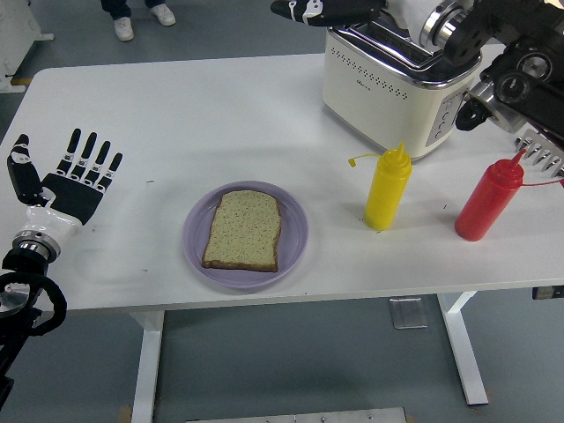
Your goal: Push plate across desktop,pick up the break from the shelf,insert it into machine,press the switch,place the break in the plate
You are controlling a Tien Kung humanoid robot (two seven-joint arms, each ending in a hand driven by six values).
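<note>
With the slice of bread (243, 230) lying flat on the purple plate (295, 254) near the worktop's front edge, both robot hands empty and open-fingered, we judge it light, soft and crumbly, best pinched gently by its crust edges.

Only one bit of print shows: a small dark mark on the cream side of the toaster (388, 84), upper right of the frame, just under its rows of vent dots, too tiny to read. The yellow squeeze bottle (388, 189) and the red squeeze bottle (487, 201) carry no readable label.
</note>
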